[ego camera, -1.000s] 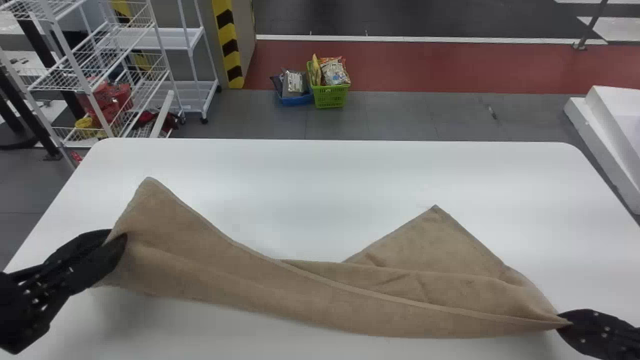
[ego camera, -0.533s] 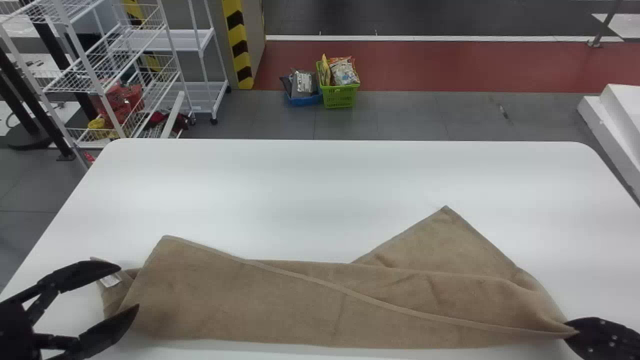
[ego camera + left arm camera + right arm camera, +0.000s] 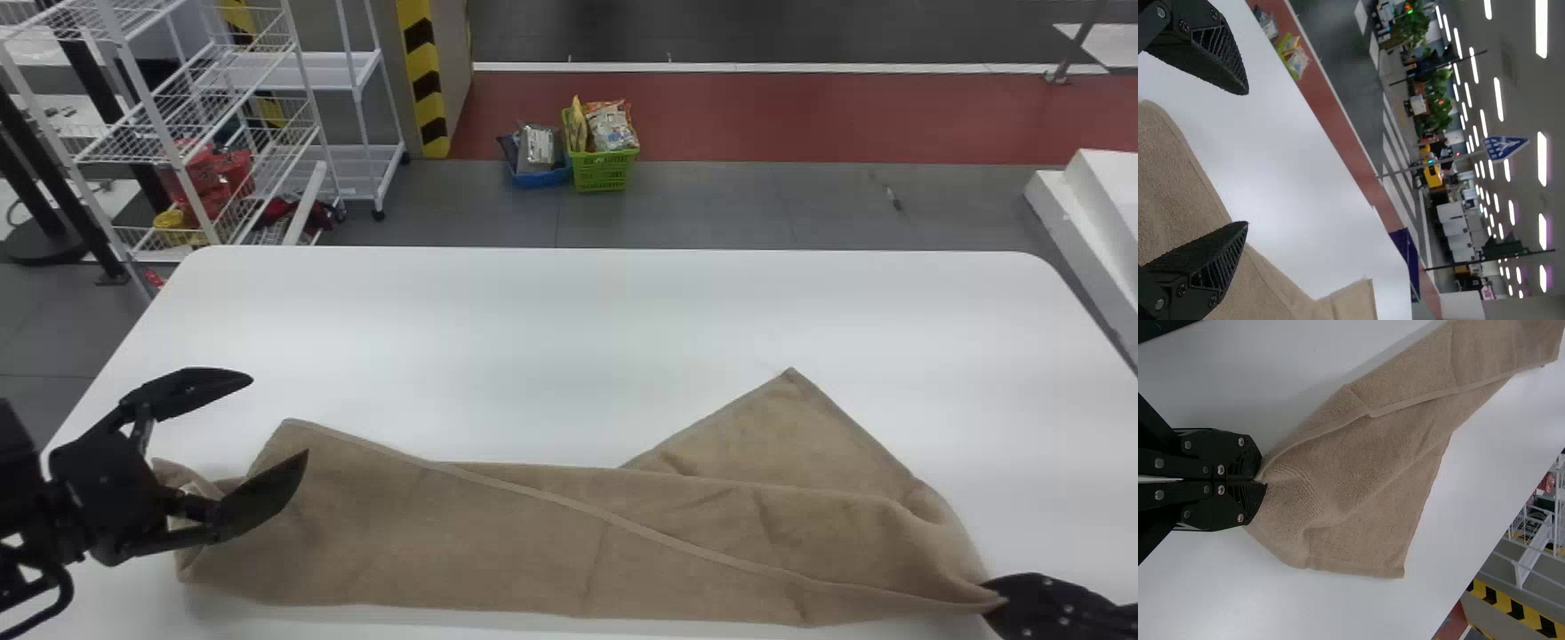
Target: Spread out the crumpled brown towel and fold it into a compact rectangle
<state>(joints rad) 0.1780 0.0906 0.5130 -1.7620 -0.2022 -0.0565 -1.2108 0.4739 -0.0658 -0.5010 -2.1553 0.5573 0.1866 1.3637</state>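
The towel [image 3: 462, 542] lies along the near part of the worktop [image 3: 533, 338], partly spread, in a long, loosely folded band running from left to right. On its right half, one corner points away from the robot, towards the far edge of the worktop. A raised hem slants across the band, from the far side at the left down to the near right end. The left end is rumpled, with a small curled part beside the main layer. The left hand [image 3: 279, 417] is released at that end, its two fingers spread wide: one is above bare worktop, the other in front of the towel. In the left wrist view, the left hand [image 3: 1247, 158] has nothing between its fingers. The right hand [image 3: 1000, 597] is at the towel's near right end, clenched on the cloth. In the right wrist view, creases fan out from where the right hand [image 3: 1263, 482] pinches it. Past the worktop, a green basket [image 3: 603, 171] stands on the floor beside a blue one [image 3: 540, 178], with a white rack [image 3: 182, 160] to their left.
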